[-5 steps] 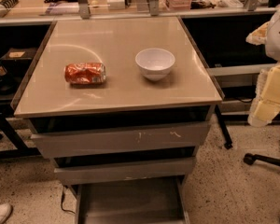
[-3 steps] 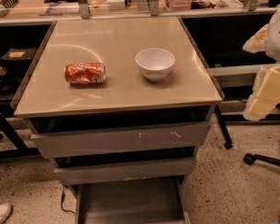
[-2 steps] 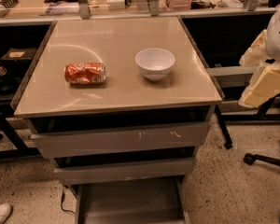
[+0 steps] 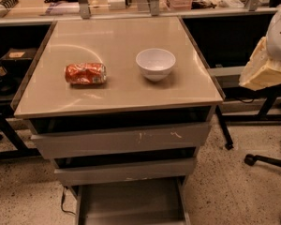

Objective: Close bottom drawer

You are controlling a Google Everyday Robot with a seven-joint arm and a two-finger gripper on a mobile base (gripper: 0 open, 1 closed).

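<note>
The bottom drawer is the narrowest grey tray, under the cabinet at the lower edge of the camera view. It stands pulled far out, and its flat floor shows bare. Above it, the mid-width grey drawer and the widest grey drawer with white scratch marks each stick out a little. My gripper, a white and yellowish part of the arm, hangs at the right edge, well above the tabletop. It is well to the right of the drawers and above them, touching nothing.
A crushed red can lies on the beige tabletop, with a white bowl to its right. A cluttered shelf runs along the back. An office chair base stands on the speckled floor at the right. A black cable lies left of the bottom drawer.
The arm at the right edge has stayed in place while its gripper has been closing. The drawers, can and bowl have not moved.
</note>
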